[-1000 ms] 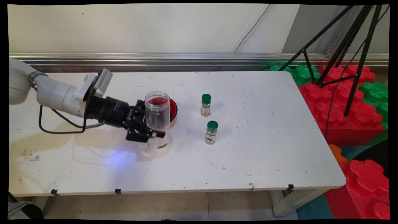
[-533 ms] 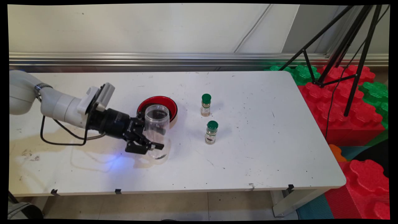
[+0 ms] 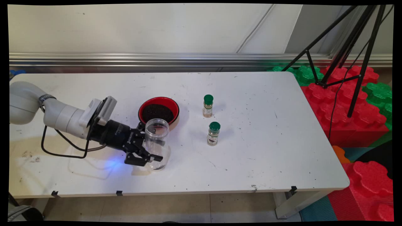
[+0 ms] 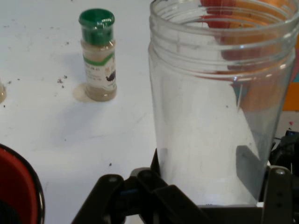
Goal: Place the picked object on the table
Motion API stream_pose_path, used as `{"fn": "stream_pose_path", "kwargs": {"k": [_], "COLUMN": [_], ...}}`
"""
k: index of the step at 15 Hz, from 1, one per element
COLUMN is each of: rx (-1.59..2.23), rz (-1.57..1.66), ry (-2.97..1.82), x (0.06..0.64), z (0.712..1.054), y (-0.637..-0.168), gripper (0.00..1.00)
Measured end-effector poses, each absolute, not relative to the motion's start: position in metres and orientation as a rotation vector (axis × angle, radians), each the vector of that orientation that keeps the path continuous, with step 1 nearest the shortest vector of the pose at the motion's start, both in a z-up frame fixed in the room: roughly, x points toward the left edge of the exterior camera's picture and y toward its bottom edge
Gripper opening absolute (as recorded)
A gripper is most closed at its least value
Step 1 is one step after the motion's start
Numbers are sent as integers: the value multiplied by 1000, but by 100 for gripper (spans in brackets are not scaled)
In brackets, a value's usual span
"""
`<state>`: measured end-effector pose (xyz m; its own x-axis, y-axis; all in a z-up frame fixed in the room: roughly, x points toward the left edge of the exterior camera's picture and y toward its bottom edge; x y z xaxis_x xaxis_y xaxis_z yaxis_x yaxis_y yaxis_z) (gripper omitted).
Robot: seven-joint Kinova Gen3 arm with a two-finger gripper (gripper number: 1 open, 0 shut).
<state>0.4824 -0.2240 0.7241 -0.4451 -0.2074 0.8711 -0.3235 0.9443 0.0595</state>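
White table (image 3: 257, 157), scuffed and speckled, set against a pale wall with a metal rail along its base; red and green foam blocks (image 3: 348, 103) and a black tripod (image 3: 351, 47) stand well off past the table's far end from the arm. Gripper (image 3: 153, 150) reaches in low and tilted downward over the tabletop, its two fingers clamped on the lower part of a clear plastic jar (image 3: 156, 141). Jar upright, mouth open, no lid, threaded rim visible in the hand view (image 4: 219, 93); whether its base touches the table cannot be told. Just behind the jar, on the wall side of the hand, sits a red bowl (image 3: 159, 110) with dark contents; its rim edges into the hand view at lower left (image 4: 18, 186). Ahead of the fingers, beyond the jar, stand two small spice bottles with green caps, apart from each other: the nearer spice bottle (image 3: 213, 133) with a dark picture on its label, the farther spice bottle (image 3: 208, 106) toward the wall. One of them shows in the hand view (image 4: 97, 56), upright.
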Motion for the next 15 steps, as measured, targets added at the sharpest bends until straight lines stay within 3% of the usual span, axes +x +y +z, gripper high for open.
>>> {"fn": "stream_pose_path", "kwargs": {"k": [12,13,15], "rx": [342,340,335], "rz": [150,151,153], "ry": [-2082,-2084,-2086], "x": [488,488,489], "z": [707,706,705], "y": [-218,-217,-216], "gripper": [0,100,100]}}
